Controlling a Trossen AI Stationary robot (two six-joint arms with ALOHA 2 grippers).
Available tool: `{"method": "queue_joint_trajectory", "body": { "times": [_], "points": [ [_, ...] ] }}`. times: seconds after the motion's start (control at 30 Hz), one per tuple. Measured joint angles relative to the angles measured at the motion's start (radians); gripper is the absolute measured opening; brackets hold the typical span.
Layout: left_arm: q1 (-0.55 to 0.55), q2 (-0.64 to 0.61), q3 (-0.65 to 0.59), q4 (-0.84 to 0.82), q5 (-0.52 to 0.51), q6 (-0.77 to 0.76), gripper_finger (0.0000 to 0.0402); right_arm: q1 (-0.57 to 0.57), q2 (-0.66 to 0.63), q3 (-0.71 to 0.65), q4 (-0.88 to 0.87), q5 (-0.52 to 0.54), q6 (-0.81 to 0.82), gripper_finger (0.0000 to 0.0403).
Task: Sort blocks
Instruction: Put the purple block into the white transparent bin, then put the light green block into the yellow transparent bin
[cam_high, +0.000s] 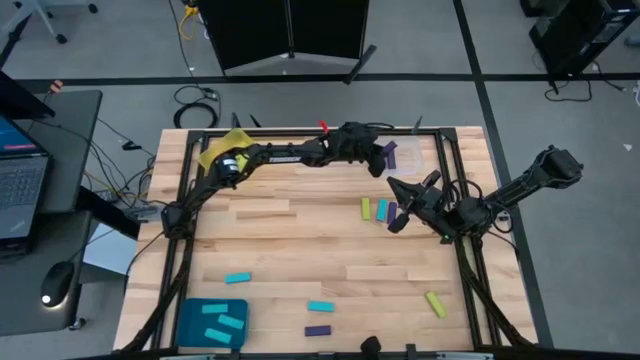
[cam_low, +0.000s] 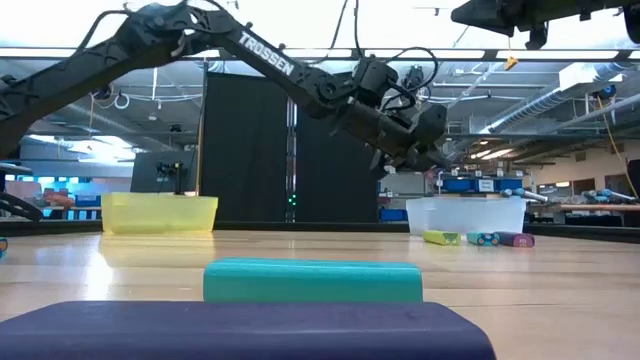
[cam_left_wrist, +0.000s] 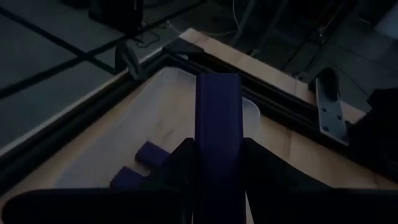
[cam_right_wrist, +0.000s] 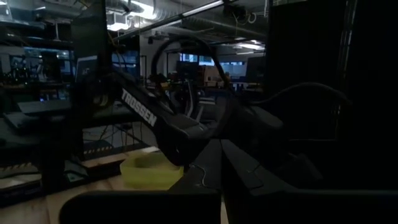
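Desk (cam_high: 300, 240) carries scattered blocks. Left gripper (cam_left_wrist: 217, 171) hangs over the clear tray (cam_left_wrist: 155, 106), jaws pinching a purple block (cam_left_wrist: 217, 124). Right gripper (cam_high: 398, 200) hovers by three blocks (cam_high: 379, 210); its jaws are shut.

Premises: a robotics lab or workshop. A wooden table (cam_high: 300, 240) with a metal frame stands on grey floor. Beyond the left claw (cam_low: 425, 150): black curtain (cam_low: 260, 150), ceiling strip lights (cam_low: 560, 50), shelving. A laptop (cam_high: 20, 180) and cables (cam_high: 195, 97) sit beside the table.
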Motion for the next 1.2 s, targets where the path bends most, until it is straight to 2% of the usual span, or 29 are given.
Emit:
{"method": "queue_joint_trajectory", "body": {
  "times": [0.17,0.43,0.53,0.63,0.7,0.83,0.93,1.07,1.2],
  "points": [
    [0.000,0.025,0.008,-0.015,0.000,-0.017,0.0112,0.001,0.000,0.000,0.000,-0.003,0.000,0.0008],
    [0.000,0.022,0.010,-0.003,0.018,0.067,0.0289,0.001,0.000,0.000,0.000,-0.003,0.000,0.0008],
    [0.001,0.022,0.010,-0.008,0.026,0.064,0.0318,0.001,0.000,0.000,0.000,-0.003,0.000,0.0008],
    [0.005,0.017,0.010,-0.017,0.026,0.063,0.0322,0.009,0.000,0.000,0.000,-0.002,0.000,0.0008],
    [0.011,-0.001,0.009,-0.023,0.020,0.070,0.0313,0.023,0.000,0.000,0.000,0.011,0.001,0.0008],
    [0.028,-0.069,0.010,-0.071,-0.032,0.113,0.0280,0.057,0.001,0.008,-0.031,0.109,0.015,0.0008],
    [0.050,-0.117,0.009,-0.106,-0.020,0.138,0.0243,0.071,0.005,0.036,-0.110,0.083,0.055,0.0008],
    [0.071,-0.213,-0.028,-0.104,0.004,0.171,0.0168,0.063,0.016,0.080,-0.231,-0.030,0.144,0.0008],
    [0.067,-0.359,-0.145,-0.105,0.008,0.220,0.0063,0.056,0.050,0.109,-0.309,-0.067,0.205,0.0008]
  ]
}}
